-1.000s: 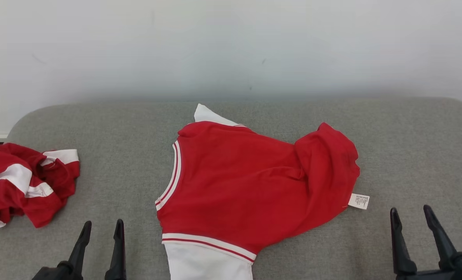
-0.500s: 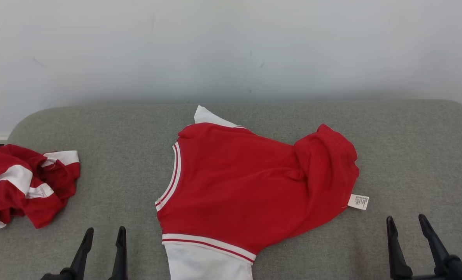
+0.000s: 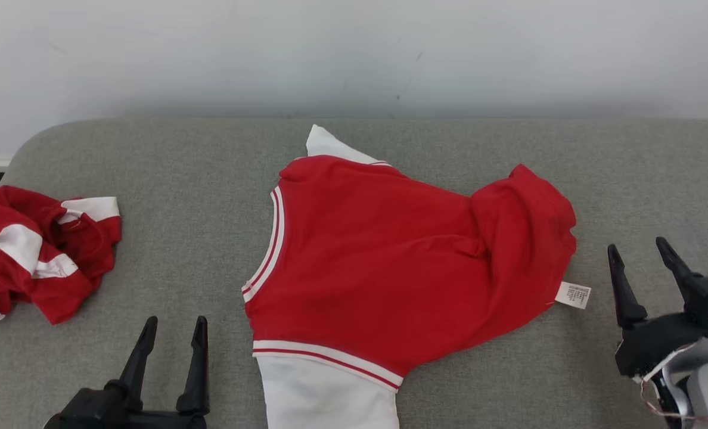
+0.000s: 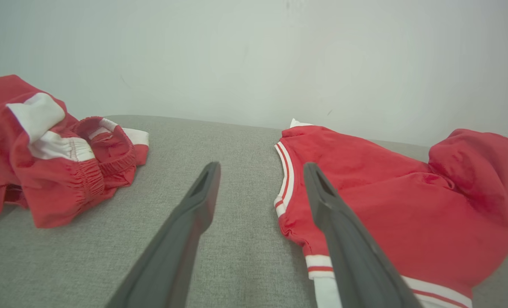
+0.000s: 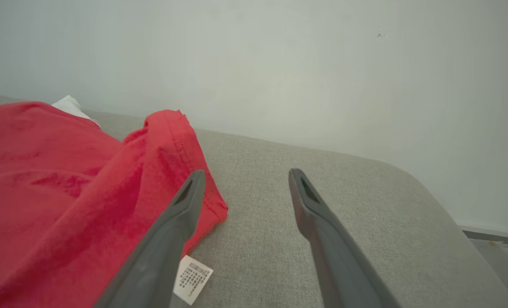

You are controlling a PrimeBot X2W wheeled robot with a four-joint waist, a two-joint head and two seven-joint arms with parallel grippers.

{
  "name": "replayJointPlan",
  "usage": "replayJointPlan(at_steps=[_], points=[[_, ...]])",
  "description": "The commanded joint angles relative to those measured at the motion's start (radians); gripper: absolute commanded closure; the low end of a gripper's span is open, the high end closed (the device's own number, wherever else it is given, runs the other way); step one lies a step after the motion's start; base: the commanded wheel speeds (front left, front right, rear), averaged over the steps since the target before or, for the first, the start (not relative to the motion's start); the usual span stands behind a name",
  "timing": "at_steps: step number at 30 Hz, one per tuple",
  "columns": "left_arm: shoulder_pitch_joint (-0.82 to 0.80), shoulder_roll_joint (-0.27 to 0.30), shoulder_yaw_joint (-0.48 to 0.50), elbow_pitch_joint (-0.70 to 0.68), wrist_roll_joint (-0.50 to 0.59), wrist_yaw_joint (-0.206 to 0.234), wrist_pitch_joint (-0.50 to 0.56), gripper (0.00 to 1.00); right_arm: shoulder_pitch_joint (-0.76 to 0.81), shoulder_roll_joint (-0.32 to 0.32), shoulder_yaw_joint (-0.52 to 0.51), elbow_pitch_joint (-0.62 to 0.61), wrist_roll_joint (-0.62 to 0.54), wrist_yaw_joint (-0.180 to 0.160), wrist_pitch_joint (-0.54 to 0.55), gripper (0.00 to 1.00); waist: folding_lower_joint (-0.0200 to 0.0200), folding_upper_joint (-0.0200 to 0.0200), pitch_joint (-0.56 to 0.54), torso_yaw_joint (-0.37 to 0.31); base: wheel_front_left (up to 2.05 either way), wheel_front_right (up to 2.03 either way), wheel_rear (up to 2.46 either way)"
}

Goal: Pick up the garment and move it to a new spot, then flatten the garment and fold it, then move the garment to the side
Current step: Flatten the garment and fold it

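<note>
Soft red knit garment with white sleeves and striped trim (image 3: 390, 262) lay on the grey fabric pad (image 3: 151, 179), between both sets of fingers. Left gripper (image 3: 175, 325) and right gripper (image 3: 638, 247) had fingers apart and held nothing. Garment looked light, limp and grippy. Best pinched at the bunched hem left of the right fingers. Since the earlier frame the head camera shifted and the right gripper advanced past the white care label (image 3: 573, 295). Garment shape was unchanged.

Red garment (image 3: 390, 262) with white-striped trim on grey table (image 3: 181, 173), white wall (image 3: 354, 53).
</note>
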Motion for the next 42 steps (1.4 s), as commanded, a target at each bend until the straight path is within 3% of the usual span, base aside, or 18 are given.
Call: replayJointPlan(at_steps=[1, 12, 20, 21, 23, 33, 37, 42], points=[[-0.019, -0.001, -0.001, 0.002, -0.013, 0.001, -0.002, 0.00, -0.036, -0.014, 0.012, 0.031, 0.005, -0.002, 0.005, 0.00, -0.0001, 0.0000, 0.035, 0.028, 0.00, 0.00, 0.00], [-0.077, -0.009, -0.022, 0.014, -0.016, -0.003, -0.002, 0.00, -0.256, -0.077, 0.118, 0.356, 0.064, -0.002, 0.031, 0.00, -0.0001, 0.0000, 0.121, 0.084, 0.00, 0.00, 0.00], [-0.105, -0.012, -0.032, 0.027, -0.018, -0.006, -0.002, 0.00, -0.350, -0.057, 0.193, 0.548, 0.118, -0.002, 0.013, 0.00, -0.0001, 0.0000, 0.147, 0.107, 0.00, 0.00, 0.00], [-0.107, -0.012, -0.032, 0.029, -0.018, -0.006, -0.002, 0.00, -0.355, -0.054, 0.205, 0.566, 0.125, -0.002, 0.012, 0.17, -0.0001, 0.0000, 0.147, 0.108, 0.00, 0.00, 0.00], [-0.109, -0.012, -0.031, 0.031, -0.018, -0.007, -0.002, 0.00, -0.363, -0.047, 0.222, 0.599, 0.146, -0.002, 0.003, 1.00, -0.0001, 0.0000, 0.147, 0.110, 0.00, 0.00, 0.00], [-0.068, -0.015, -0.016, 0.044, -0.017, -0.006, -0.002, 0.00, -0.335, -0.059, 0.240, 0.614, 0.231, -0.003, -0.089, 1.00, -0.0001, 0.0000, 0.088, 0.080, 0.00, 0.00, 0.00], [-0.052, -0.015, -0.009, 0.043, -0.021, -0.006, -0.002, 0.00, -0.276, -0.058, 0.211, 0.553, 0.270, -0.003, -0.095, 1.00, -0.0001, 0.0000, 0.062, 0.061, 0.00, 0.00, 0.00], [-0.021, -0.017, 0.001, 0.036, -0.020, -0.002, -0.002, 0.00, -0.109, -0.055, 0.124, 0.374, 0.323, -0.003, -0.096, 1.00, -0.0001, 0.0000, 0.030, 0.025, 0.00, 0.00, 0.00]])
